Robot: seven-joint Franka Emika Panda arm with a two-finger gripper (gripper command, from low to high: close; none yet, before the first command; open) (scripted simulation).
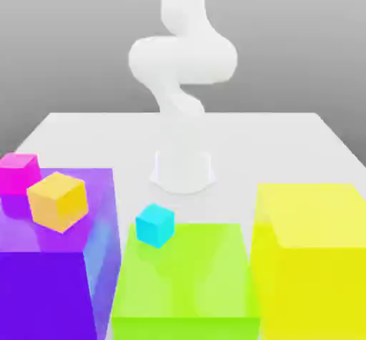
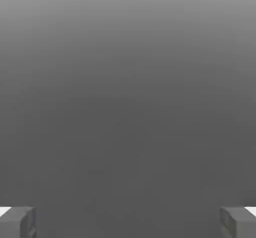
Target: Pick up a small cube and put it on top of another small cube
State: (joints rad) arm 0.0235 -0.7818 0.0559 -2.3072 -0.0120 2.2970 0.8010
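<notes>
Turquoise cube waits on the green block

We see the small turquoise cube (image 1: 155, 225) on the big translucent lime-green block (image 1: 187, 274), at its far edge, towards the exterior view's left. Our two-finger gripper (image 2: 128, 223) stands wide, nothing between its fingertips. We judge the cube light, stiff and perhaps slick; we'd pinch two opposite side faces squarely, at mid-height, lest it twist.
</notes>
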